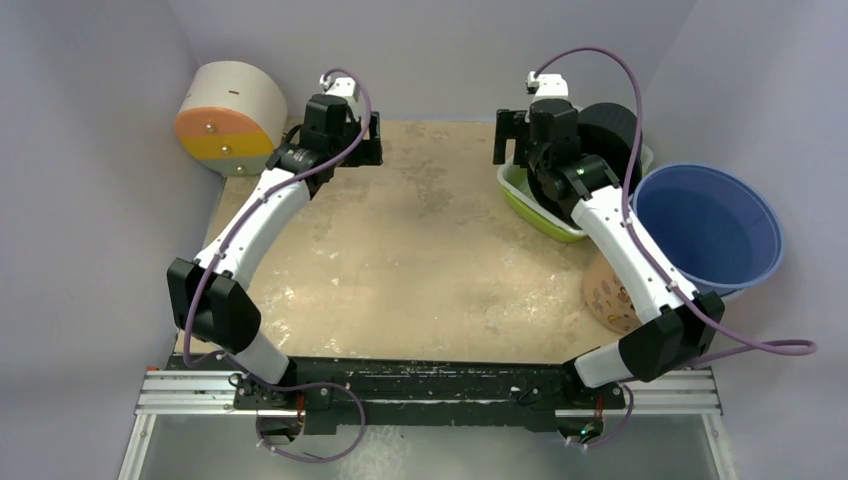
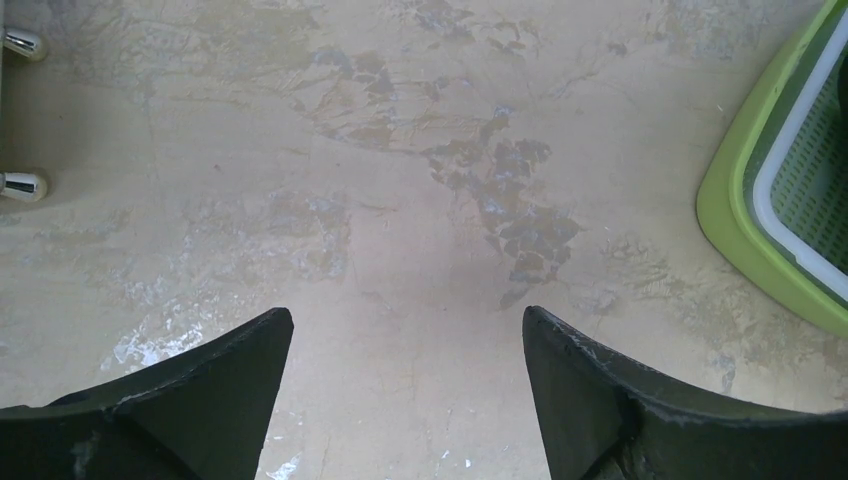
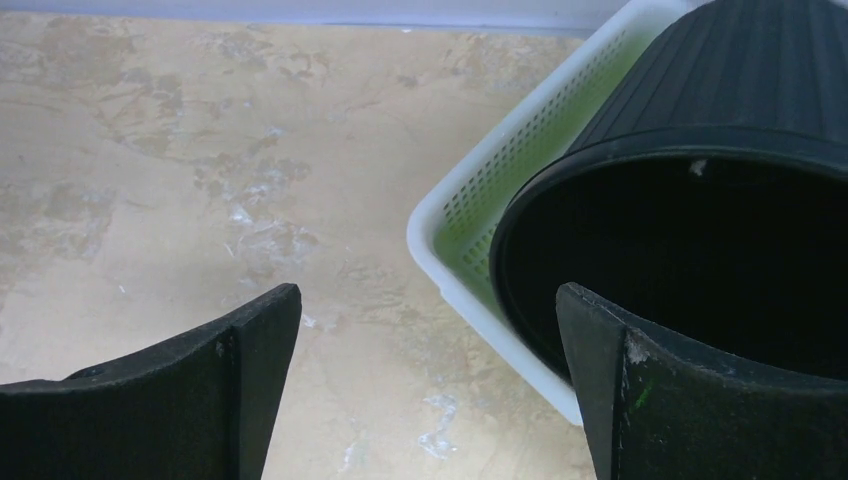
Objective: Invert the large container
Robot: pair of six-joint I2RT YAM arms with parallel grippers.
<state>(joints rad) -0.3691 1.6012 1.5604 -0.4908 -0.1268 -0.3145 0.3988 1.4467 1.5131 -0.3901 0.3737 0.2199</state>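
Note:
The large container (image 1: 708,225) is a round blue basin standing mouth up at the table's right edge, seen only in the top view. My right gripper (image 1: 508,135) (image 3: 428,295) is open and empty at the back of the table, left of a green and white basket (image 1: 525,195) (image 3: 440,225), well away from the basin. A black ribbed pot (image 1: 612,125) (image 3: 700,200) lies on its side in that basket, its mouth facing my right gripper. Open and empty too, my left gripper (image 1: 368,140) (image 2: 408,320) hangs over bare tabletop at the back left.
A white drum (image 1: 230,115) with an orange and yellow face lies at the back left corner; its metal studs (image 2: 22,185) show in the left wrist view. A beige patterned object (image 1: 608,295) sits under my right forearm. The green basket (image 2: 750,200) edges into the left wrist view.

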